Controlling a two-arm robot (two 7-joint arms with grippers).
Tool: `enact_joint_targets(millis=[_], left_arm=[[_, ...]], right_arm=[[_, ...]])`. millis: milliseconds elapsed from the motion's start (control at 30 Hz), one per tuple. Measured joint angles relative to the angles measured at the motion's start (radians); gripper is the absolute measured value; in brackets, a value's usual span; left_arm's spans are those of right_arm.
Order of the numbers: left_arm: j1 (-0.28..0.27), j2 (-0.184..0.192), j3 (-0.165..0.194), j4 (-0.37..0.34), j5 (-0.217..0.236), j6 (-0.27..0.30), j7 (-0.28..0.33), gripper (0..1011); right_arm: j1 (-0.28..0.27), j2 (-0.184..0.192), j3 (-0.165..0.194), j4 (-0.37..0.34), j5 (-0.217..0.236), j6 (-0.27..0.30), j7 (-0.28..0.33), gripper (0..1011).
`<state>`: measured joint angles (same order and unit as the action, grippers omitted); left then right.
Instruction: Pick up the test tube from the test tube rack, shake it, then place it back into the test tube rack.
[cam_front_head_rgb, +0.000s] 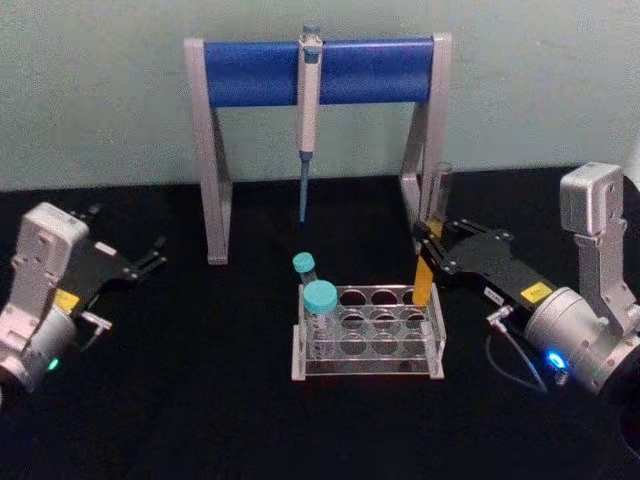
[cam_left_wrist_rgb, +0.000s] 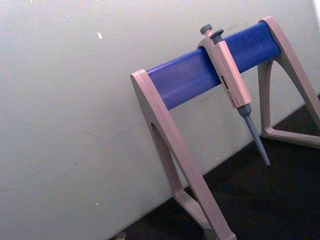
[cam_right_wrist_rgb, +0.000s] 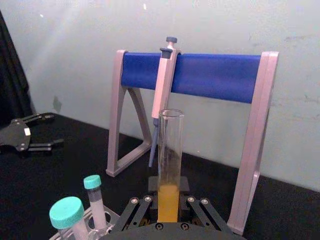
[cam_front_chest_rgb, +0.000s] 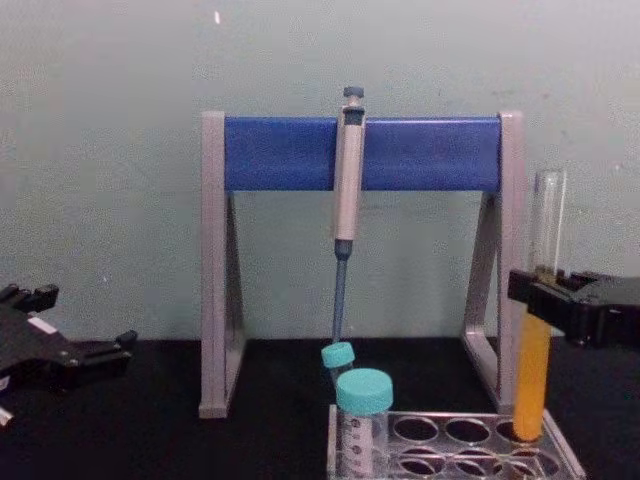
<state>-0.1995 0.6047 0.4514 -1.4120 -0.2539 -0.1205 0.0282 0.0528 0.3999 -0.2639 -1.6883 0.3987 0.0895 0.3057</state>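
Observation:
The test tube (cam_front_head_rgb: 425, 275) is a tall clear glass tube with orange-yellow liquid in its lower part. It stands upright with its lower end at the back right hole of the test tube rack (cam_front_head_rgb: 370, 372), a low clear plastic rack. My right gripper (cam_front_head_rgb: 432, 240) is shut on the tube at mid-height, above the rack. From the chest, black fingers (cam_front_chest_rgb: 560, 300) cross the test tube (cam_front_chest_rgb: 531, 370) over the test tube rack (cam_front_chest_rgb: 470, 452). The right wrist view shows the test tube (cam_right_wrist_rgb: 169, 165) upright between the fingers. My left gripper (cam_front_head_rgb: 148, 260) hangs open at the far left, away from the rack.
Two teal-capped vials (cam_front_head_rgb: 320, 298) (cam_front_head_rgb: 304, 265) stand in the rack's left holes. Behind the rack a grey-and-blue pipette stand (cam_front_head_rgb: 250, 72) carries a hanging pipette (cam_front_head_rgb: 309, 110), and its right leg (cam_front_head_rgb: 415, 170) is close behind the tube. The table is black.

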Motion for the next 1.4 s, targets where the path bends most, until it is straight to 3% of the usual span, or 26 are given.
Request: enact_joint_targets(millis=[1400], left_arm=[[0.0,0.0,0.0,0.0,0.0,0.0,0.0,1001]], right_arm=[[0.005,-0.025,-0.028,0.086,-0.025,0.043,-0.004,226]])
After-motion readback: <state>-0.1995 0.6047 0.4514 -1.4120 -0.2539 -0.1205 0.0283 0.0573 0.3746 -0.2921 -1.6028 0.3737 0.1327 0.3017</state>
